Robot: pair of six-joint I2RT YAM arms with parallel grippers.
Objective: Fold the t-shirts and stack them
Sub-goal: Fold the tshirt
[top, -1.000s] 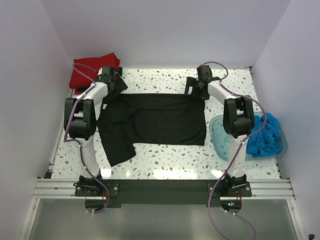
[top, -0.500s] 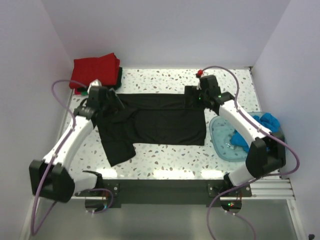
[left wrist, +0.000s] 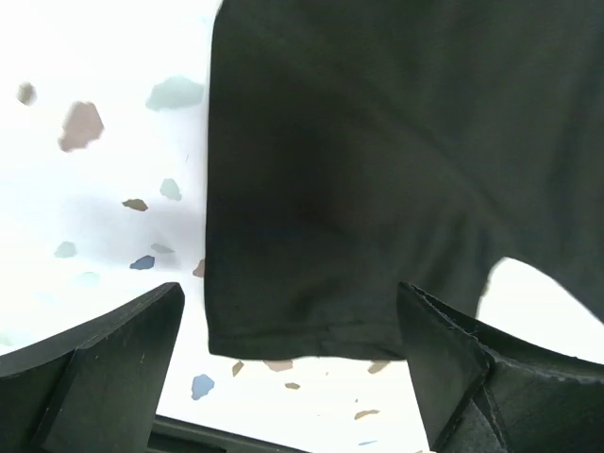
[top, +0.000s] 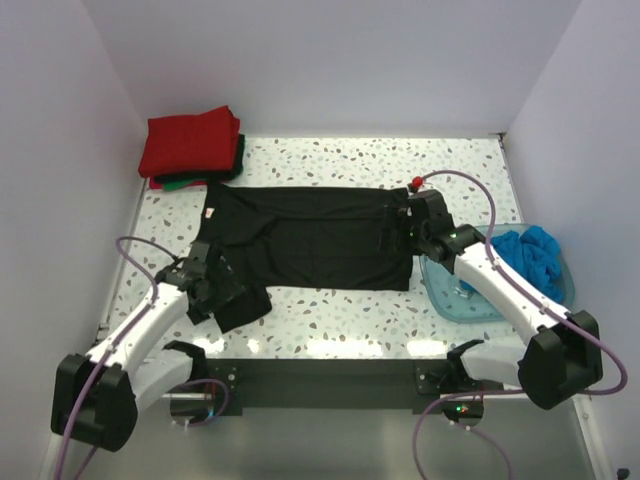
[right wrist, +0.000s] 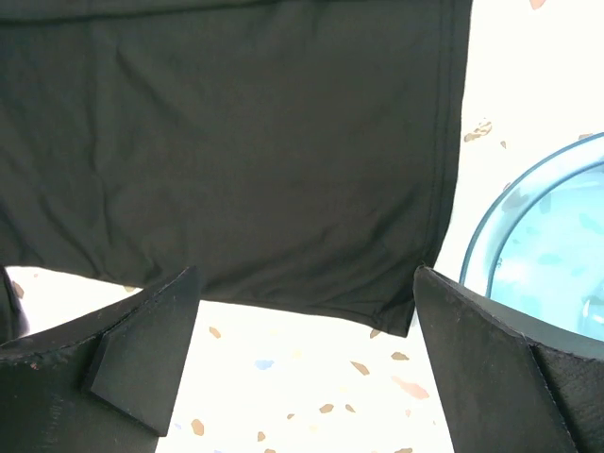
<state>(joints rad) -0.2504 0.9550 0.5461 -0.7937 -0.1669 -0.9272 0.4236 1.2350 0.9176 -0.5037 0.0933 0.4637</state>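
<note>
Both arms stretch low, left claw (top: 222,288) and right claw (top: 398,226) released above black t-shirt (top: 310,240).

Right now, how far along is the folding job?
Done: a folded red t-shirt lies on a green t-shirt in the far left corner. In hand: the black t-shirt is only partly folded; the left gripper and right gripper hover open over its edges. Left: the blue t-shirt bunched in the tub.
</note>
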